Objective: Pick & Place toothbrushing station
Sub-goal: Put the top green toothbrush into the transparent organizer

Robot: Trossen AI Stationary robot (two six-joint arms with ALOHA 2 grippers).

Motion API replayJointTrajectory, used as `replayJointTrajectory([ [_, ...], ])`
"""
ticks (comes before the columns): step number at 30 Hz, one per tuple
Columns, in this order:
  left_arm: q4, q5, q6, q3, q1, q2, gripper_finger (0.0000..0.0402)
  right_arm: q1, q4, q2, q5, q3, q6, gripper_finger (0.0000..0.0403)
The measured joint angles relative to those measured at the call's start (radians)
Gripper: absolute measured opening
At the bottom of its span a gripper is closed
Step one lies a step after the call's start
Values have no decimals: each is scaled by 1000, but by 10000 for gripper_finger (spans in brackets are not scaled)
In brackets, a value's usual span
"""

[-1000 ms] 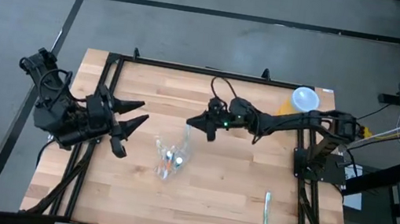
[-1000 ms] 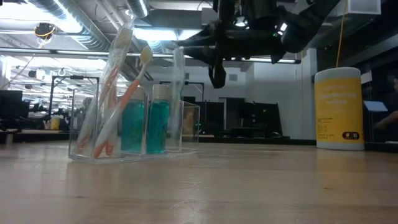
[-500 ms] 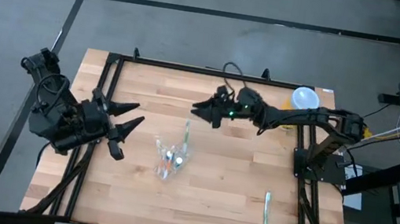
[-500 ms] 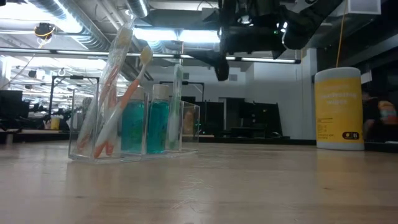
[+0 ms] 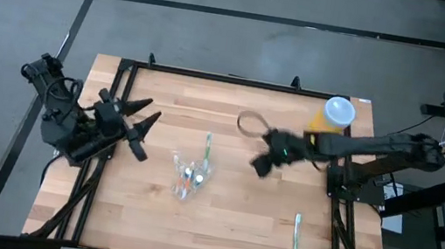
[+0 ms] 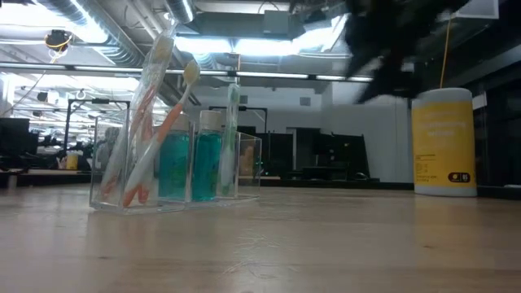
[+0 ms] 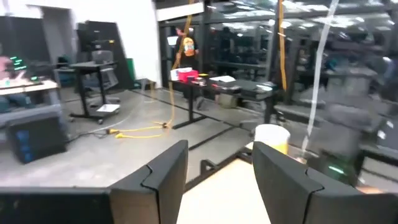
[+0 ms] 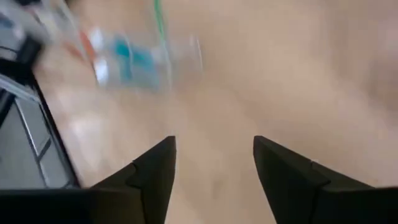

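Overhead, right tool spread (empty) beside clear holder, left tool spread, low view shows upright toothbrushes.

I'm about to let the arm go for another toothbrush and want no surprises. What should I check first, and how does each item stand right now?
1. Right claw empty and open: ok; the right wrist view shows its fingers apart with nothing between them.
2. Green toothbrush seated in the clear organizer: ok, it stands upright in a compartment.
3. Organizer upright on the table: ok.
4. Remaining toothbrushes reachable: ok, they lie flat near the table's front right corner, nothing on them.
5. Left claw out of the way: ok, open and empty at the left edge.
6. Yellow canister clear of the right arm's path: cannot tell.
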Motion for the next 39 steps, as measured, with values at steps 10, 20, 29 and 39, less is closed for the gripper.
replayJointTrajectory([
  [10, -358, 62, -363, -1, 83, -33, 177, 534, -399, -2, 117, 0, 919, 193],
  [20, -531, 259, -604, -2, 125, -24, 172, 707, -372, 232, 35, -2, 1188, 180],
  [29, -529, 323, -648, -2, 123, -22, 160, 721, -324, 328, 68, 35, 1189, 168],
  [39, -531, 361, -650, -2, 125, -22, 155, 793, -552, 319, 8, 88, 1187, 151],
])
